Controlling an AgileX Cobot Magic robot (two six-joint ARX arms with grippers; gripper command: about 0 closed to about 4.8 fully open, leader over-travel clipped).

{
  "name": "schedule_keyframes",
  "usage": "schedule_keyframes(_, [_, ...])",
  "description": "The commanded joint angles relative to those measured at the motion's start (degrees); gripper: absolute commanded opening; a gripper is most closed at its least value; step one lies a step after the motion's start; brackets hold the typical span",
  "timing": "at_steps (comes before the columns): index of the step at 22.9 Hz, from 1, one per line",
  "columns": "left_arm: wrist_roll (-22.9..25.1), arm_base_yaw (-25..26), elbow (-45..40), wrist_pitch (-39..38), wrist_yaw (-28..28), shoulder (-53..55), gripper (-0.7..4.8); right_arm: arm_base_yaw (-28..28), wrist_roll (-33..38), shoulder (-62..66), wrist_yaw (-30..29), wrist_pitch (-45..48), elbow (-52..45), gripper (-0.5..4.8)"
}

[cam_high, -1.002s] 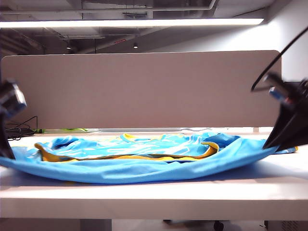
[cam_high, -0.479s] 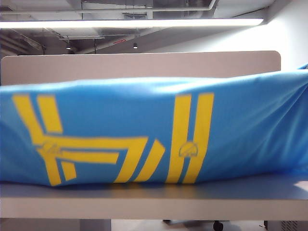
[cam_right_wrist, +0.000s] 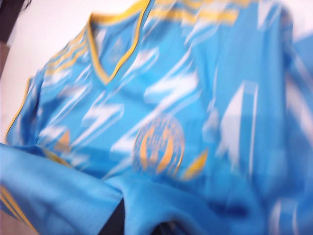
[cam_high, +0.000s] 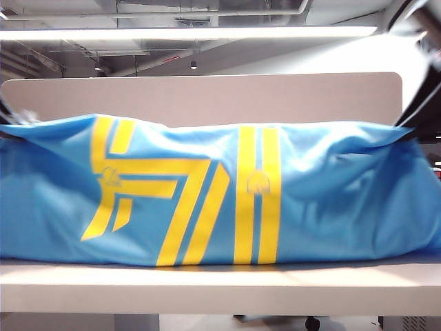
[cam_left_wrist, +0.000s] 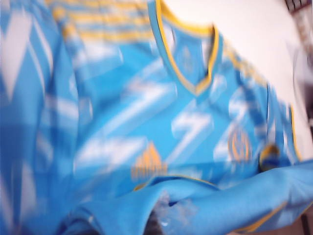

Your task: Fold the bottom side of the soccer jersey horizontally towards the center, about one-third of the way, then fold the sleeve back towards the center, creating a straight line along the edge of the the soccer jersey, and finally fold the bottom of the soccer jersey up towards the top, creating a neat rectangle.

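Both arms are raised at the table's [cam_high: 220, 283] left and right edges. The left gripper [cam_high: 15, 118] and right gripper [cam_high: 408, 131] are each clenched on a corner of the jersey [cam_high: 220, 200]. A second ago the jersey lay flat; now its near part hangs stretched between them like a curtain, lettering facing outward. The wrist views show the rest lying on the table below.

the soccer jersey [cam_high: 207, 193] hangs stretched like a curtain across the whole width, its yellow block lettering facing the camera, lower edge resting on the bench [cam_high: 220, 283]. its upper corners are pulled up at far left and far right; both tools are partly visible there.
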Motion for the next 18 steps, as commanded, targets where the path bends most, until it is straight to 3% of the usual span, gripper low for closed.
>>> schedule_keyframes(1, [-0.55,0.15,6.62,7.19,0.24,10.19,-0.05,-0.09,0.52,9.05,-0.26,6.43,5.68,-0.02])
schedule_keyframes(5, [-0.55,0.13,21.44,9.77,0.72,31.08,-0.05,-0.20,0.33,27.23,-0.33,8.85,20.72,-0.02])
schedule_keyframes(12, [-1.05,0.09,32.17,16.24,1.09,44.50,-0.04,-0.24,0.37,40.48,-0.11,11.41,34.64,0.00])
schedule_keyframes(13, [-1.05,0.09,33.90,18.36,1.14,46.27,0.14,-0.24,0.35,42.40,-0.15,12.98,36.48,0.43])
schedule_keyframes(14, [-1.05,0.11,35.01,20.00,1.07,47.04,1.30,-0.33,0.35,43.43,-0.11,14.32,37.70,1.50])
schedule_keyframes(15, [-1.05,0.13,35.63,20.87,1.05,47.17,1.98,-0.70,0.39,43.60,0.02,14.47,38.34,2.05])
schedule_keyframes(16, [-1.05,0.15,36.02,21.66,1.09,47.17,2.33,-0.92,0.37,43.58,0.04,14.49,38.88,2.22])
schedule_keyframes(18, [-1.03,0.22,37.13,22.97,1.14,47.08,2.48,-1.73,0.42,43.21,-0.81,15.54,39.95,2.20])
